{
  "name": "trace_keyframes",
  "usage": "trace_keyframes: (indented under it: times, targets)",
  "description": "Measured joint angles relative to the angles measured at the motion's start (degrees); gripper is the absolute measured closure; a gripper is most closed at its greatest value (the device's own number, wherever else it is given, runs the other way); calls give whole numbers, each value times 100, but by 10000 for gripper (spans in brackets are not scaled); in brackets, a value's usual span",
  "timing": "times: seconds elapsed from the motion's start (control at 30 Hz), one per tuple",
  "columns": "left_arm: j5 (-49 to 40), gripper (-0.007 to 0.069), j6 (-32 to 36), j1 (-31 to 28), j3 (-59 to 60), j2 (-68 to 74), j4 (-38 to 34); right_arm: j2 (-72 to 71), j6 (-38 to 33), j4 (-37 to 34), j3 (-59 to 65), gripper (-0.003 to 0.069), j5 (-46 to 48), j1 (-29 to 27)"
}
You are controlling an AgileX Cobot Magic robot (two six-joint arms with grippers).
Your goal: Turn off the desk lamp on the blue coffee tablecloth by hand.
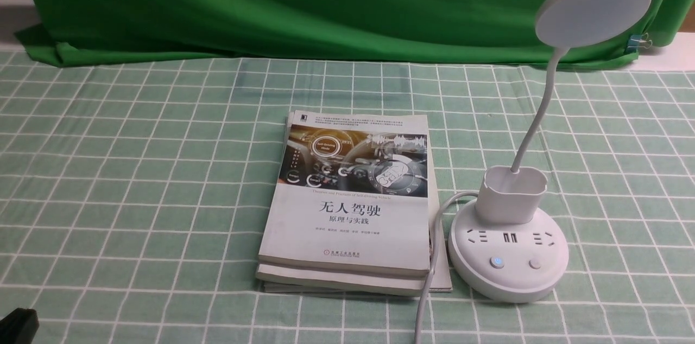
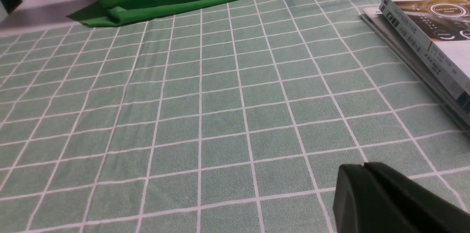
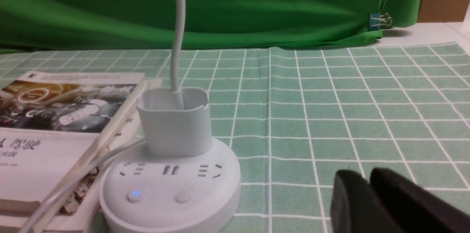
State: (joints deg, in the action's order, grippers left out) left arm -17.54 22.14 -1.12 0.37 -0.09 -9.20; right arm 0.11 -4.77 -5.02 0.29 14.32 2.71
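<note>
Right hand [image 3: 367,185]: closed, empty, low beside desk lamp [image 1: 510,224]; left hand [image 2: 363,168] closed, empty, idle.
Lamp stands on blue coffee tablecloth [image 1: 136,170], touching book stack [image 1: 347,203]. Two base buttons; blue-lit button [image 3: 135,194] is probably the switch. Press straight down, gently, clear of cord [image 1: 429,279].

Top book [image 1: 347,197]: cover title "无人驾驶", subtitle "原理与实践"; smaller print too small to read. Desk lamp [image 1: 507,249]: lit power symbol on its left button [image 1: 496,262]
</note>
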Motion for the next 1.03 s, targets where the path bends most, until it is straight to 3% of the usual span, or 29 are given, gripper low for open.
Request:
trace_keyframes:
  times: [1.03]
  targets:
    - [0, 624, 0, 0, 0, 0, 0, 0, 37, 0, 0, 523, 0, 0]
